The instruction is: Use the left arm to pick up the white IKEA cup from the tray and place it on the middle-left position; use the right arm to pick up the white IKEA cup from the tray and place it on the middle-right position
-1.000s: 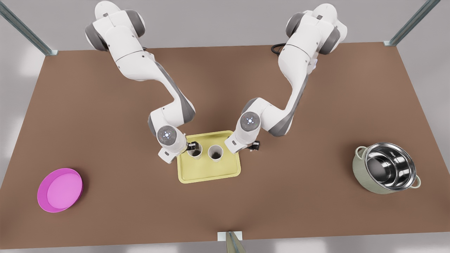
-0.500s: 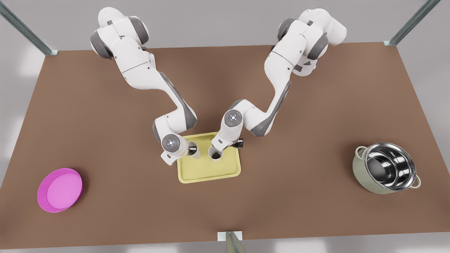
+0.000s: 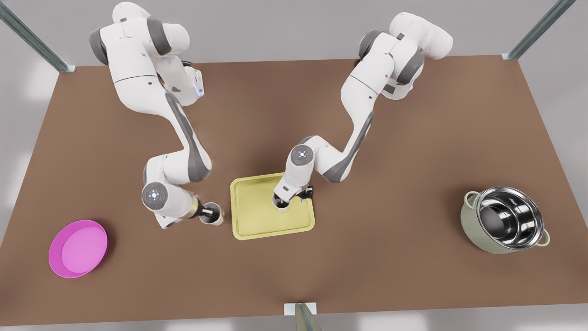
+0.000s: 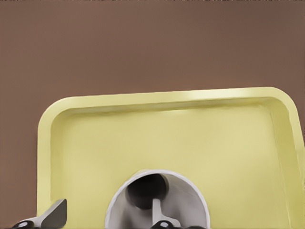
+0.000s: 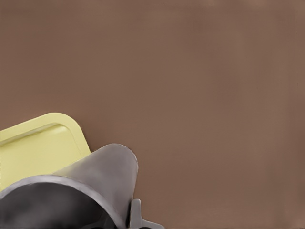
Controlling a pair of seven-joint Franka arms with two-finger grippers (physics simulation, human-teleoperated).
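Brown tabletop (image 3: 367, 257) | right gripper (image 3: 207, 213) clamping white tapered cup (image 3: 216, 217) just off pale yellow tray (image 3: 262, 223) | left gripper (image 3: 285, 201) open, second white cup (image 3: 281, 206)'s wall between its fingers

Simulated lab: bare brown table (image 3: 413, 266), metal frame posts (image 3: 537, 30), 2 arms.

Front view: looked steeply down across the whole table (image 3: 413, 257).
Wrist views: close above, both sharing the tray (image 4: 167, 143).
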